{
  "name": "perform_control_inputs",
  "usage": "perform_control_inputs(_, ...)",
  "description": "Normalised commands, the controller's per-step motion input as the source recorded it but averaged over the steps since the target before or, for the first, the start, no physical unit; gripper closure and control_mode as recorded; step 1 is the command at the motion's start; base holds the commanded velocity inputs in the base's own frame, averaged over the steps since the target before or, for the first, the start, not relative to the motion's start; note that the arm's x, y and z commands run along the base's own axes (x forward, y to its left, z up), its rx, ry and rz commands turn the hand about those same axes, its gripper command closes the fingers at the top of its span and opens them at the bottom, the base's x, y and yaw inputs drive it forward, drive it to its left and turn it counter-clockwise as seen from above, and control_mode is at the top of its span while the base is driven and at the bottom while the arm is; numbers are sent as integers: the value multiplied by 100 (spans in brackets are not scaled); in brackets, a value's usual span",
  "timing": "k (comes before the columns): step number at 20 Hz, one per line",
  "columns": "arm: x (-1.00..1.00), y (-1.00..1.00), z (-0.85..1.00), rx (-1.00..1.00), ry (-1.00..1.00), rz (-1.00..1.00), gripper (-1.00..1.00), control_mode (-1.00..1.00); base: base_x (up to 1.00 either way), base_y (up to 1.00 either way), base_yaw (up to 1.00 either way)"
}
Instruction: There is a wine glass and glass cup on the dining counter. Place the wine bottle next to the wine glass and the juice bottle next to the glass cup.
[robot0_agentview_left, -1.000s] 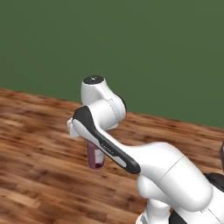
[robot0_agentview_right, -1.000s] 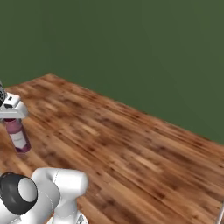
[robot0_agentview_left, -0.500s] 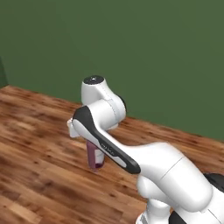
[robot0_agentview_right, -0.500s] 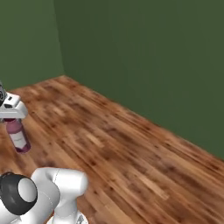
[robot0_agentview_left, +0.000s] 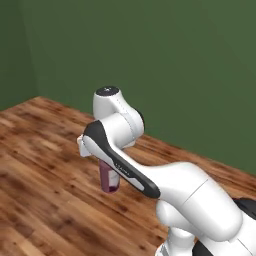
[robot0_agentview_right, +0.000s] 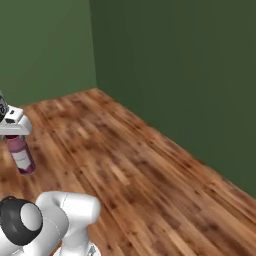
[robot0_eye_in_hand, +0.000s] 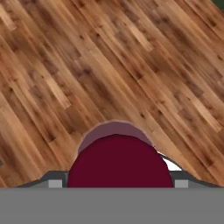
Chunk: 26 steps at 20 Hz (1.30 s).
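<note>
In the left base view, the white arm reaches out over a brown wooden floor (robot0_agentview_left: 45, 165) in front of a green wall (robot0_agentview_left: 175, 60). The juice bottle (robot0_agentview_left: 109, 176) hangs upright under the hand, with the arm hiding its top. It looks lifted off the floor.

In the right base view, the juice bottle (robot0_agentview_right: 21, 154) is at the far left, under the white hand. Its pale label shows. The floor runs to a corner of the green walls.

In the hand view, the round dark red cap of the juice bottle (robot0_eye_in_hand: 119, 164) sits between the two tips of the pincer (robot0_eye_in_hand: 118, 183). The pincer is pinching the bottle near its top, with the floor far below.

No table with glasses is in sight, so the bottle has a way to go. If the base turns fast, the bottle could swing, slip out and fall on the floor.
</note>
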Motion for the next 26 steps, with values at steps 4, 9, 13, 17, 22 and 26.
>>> perform_control_inputs(4, 0, 0, 0, 0, 0, 0, 100, 100, 84, -5, 31)
perform_control_inputs(9, 0, 0, 0, 0, 0, 0, 100, 100, 84, -5, 31)
perform_control_inputs(13, 0, 0, 0, 0, 0, 0, 100, 100, 84, -6, 30)
perform_control_inputs(17, 0, 0, 0, 0, 0, 0, 100, 100, 84, -6, 30)
perform_control_inputs(22, 0, 0, 0, 0, 0, 0, 100, 100, 84, -5, 29)
perform_control_inputs(26, 0, 0, 0, 0, 0, 0, 100, 100, 85, -5, 29)
